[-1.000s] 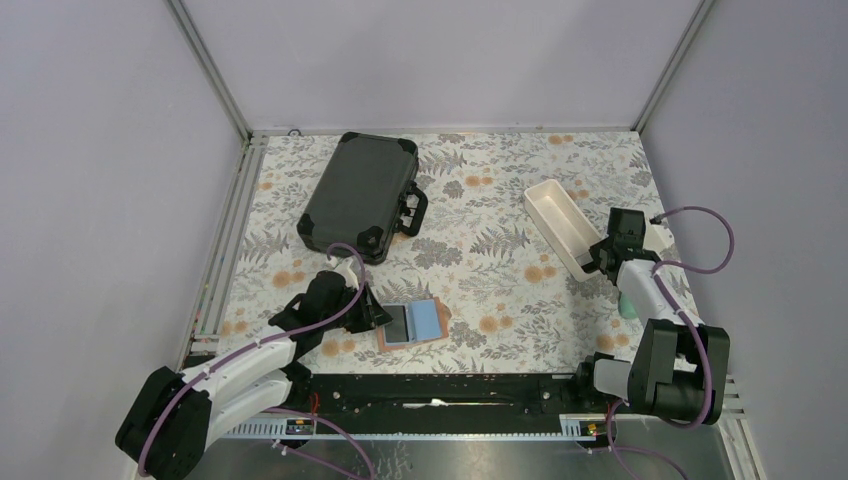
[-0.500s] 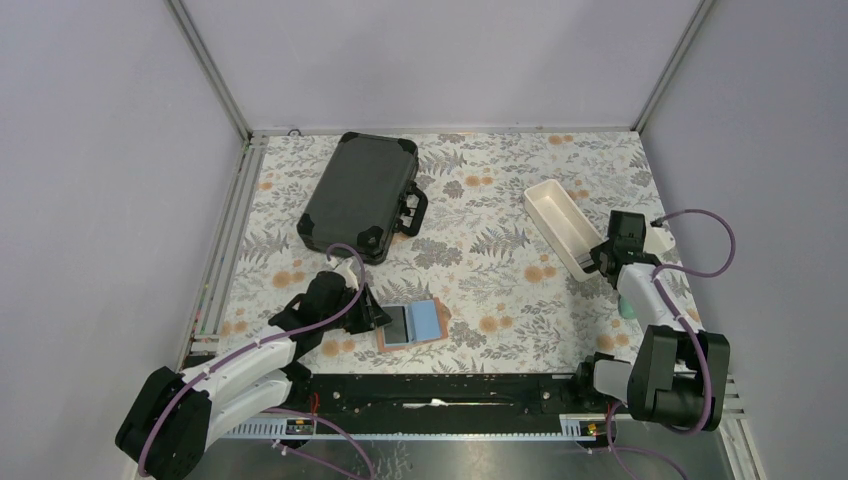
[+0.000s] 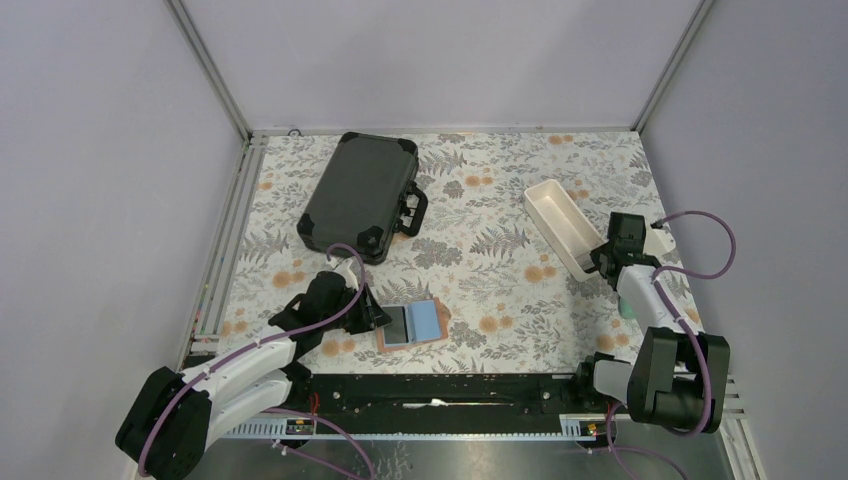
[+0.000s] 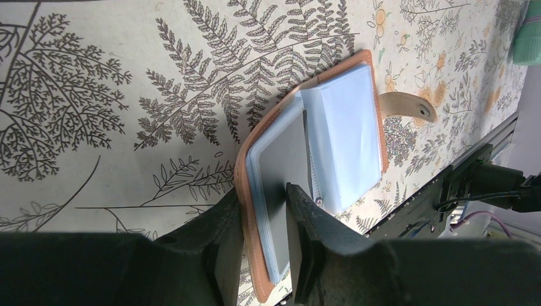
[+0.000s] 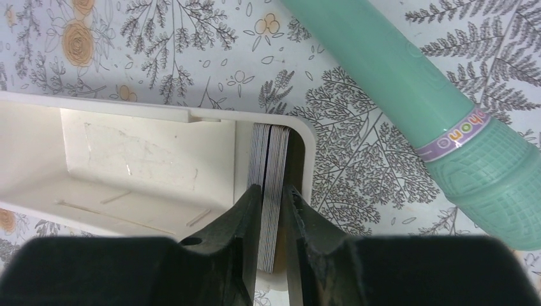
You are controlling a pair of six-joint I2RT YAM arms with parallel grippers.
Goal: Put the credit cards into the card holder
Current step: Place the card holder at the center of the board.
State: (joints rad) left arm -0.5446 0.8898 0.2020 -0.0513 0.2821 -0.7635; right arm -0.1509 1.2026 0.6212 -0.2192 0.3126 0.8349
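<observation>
Top external view
Step in hand: pick-up of the credit cards (image 5: 270,162) from the white tray (image 3: 556,215), judged from the arm poses; none is seen travelling to the holder.
Card holder (image 3: 415,322): lies open on the floral table (image 3: 480,180), near the front edge, well apart from the tray.
Left gripper (image 3: 373,316): at the holder's left edge.
Right gripper (image 3: 601,262): at the tray's near end; the cards are too small to make out here.
Black case (image 3: 358,195): at the far left, not involved.

Left wrist view
Left gripper: narrowed onto the holder's left leaf, one finger outside the tan cover, the other on the pale blue inside, pinning it open.
Holder's look: tan cover, pale blue clear pockets, strap (image 4: 408,105) lying flat to the side. The held leaf looks grey, perhaps a dark card in its pocket; this cannot be told.

Right wrist view
Right gripper: slightly open around a thin stack of cards standing on edge against the tray's end wall.
Cards' look: several, edges grey and dark, packed tight.
Green cylinder (image 5: 408,89): lies just beside the tray.
Next move calls for: closing on the cards, a straight lift clear of the tray wall, then carriage to the holder and alignment with a pocket mouth. The stack may fan or slip.
</observation>
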